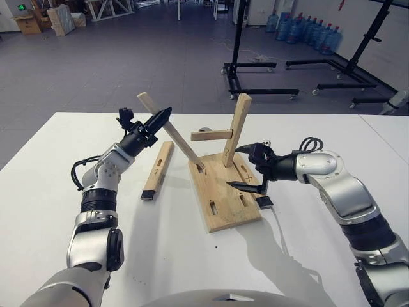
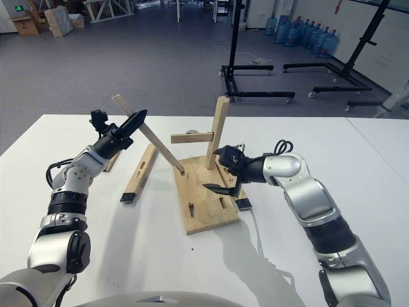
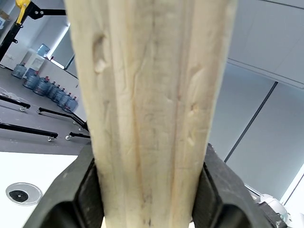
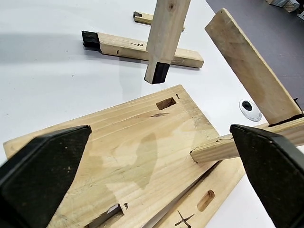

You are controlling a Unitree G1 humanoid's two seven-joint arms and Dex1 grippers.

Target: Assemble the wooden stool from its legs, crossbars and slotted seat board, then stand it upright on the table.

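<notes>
Nearest, at centre frame, seat board flat on table, slots up for legs. Just right, right gripper, jaws spread wide, beside standing leg and crossbar, likely ready to steady them; elbow bent inward. Upper left, left gripper clamped on slanted leg, lower end by a board slot, forearm raised.

Gap btwn tilted leg & upright leg, crossbar partway across; room over seat board front.
</notes>
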